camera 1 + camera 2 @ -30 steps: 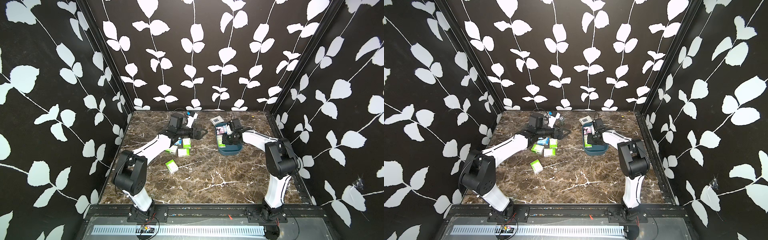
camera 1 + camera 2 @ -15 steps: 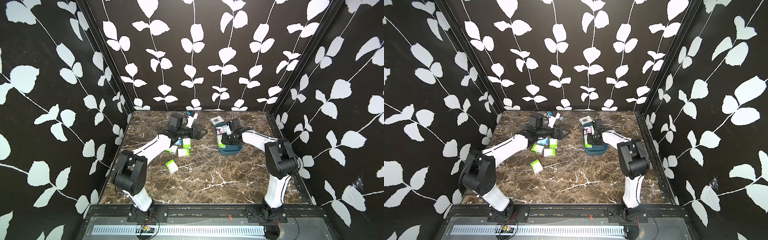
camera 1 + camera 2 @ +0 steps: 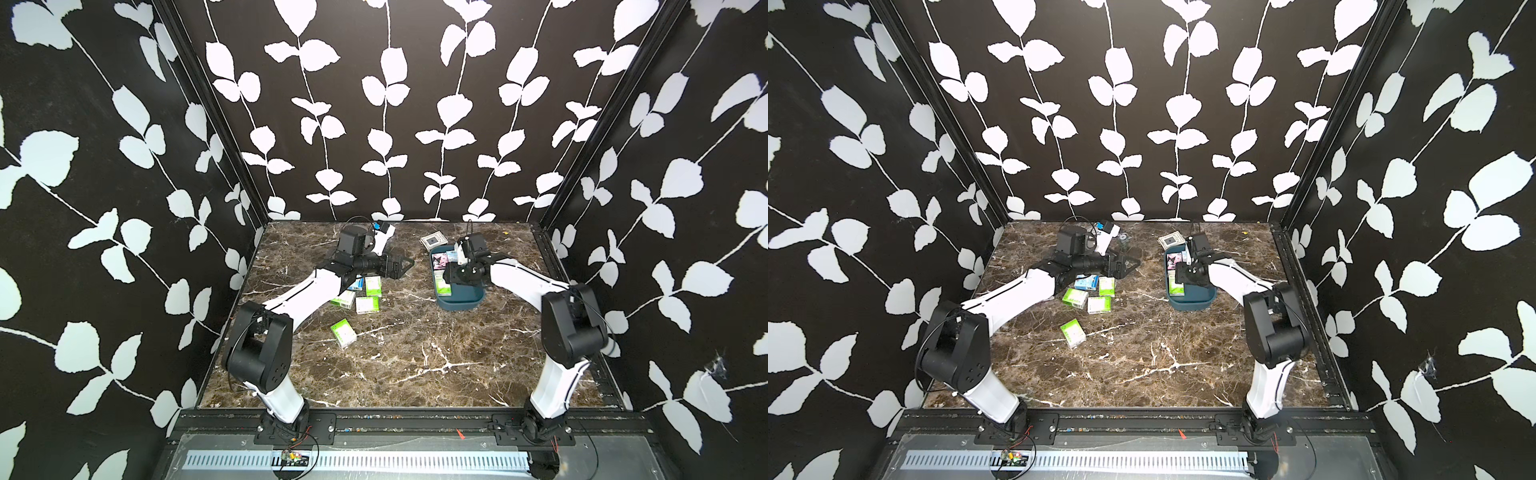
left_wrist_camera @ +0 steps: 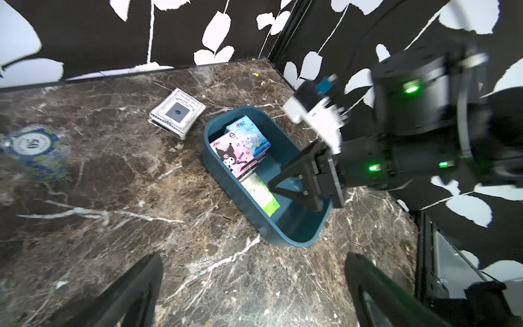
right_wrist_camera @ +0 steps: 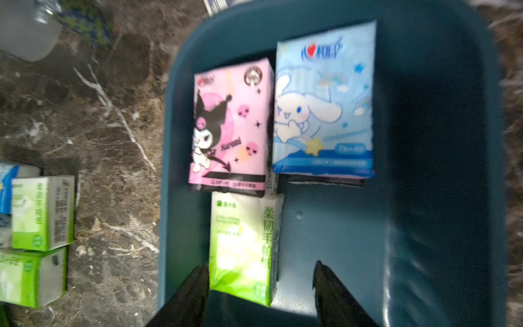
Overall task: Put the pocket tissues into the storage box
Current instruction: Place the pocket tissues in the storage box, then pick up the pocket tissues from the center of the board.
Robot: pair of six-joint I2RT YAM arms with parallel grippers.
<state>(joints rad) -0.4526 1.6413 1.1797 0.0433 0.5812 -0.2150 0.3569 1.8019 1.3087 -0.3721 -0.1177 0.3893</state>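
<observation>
Teal plastic walled in the drop: on the floor of the storage box [image 5: 339, 240] a green pack [image 5: 243, 243] lay flat, just beside a pink cartoon pack [image 5: 229, 127] and a blue pack [image 5: 322, 107] that sat side by side. The right gripper [image 5: 260, 264], shut a second earlier, had spread its jaws partway and gripped nothing. One finger stood just beside the green pack's edge, the other clear of it. That pack looked delivered, making at least three in the box. The left gripper [image 4: 253, 257] gaped fully and empty over the marble table [image 4: 113, 198]. More pocket tissues [image 3: 1099, 304] waited in a cluster beside the left arm, and a lone green pack [image 3: 1072, 332] lay nearer the front, probably next.
</observation>
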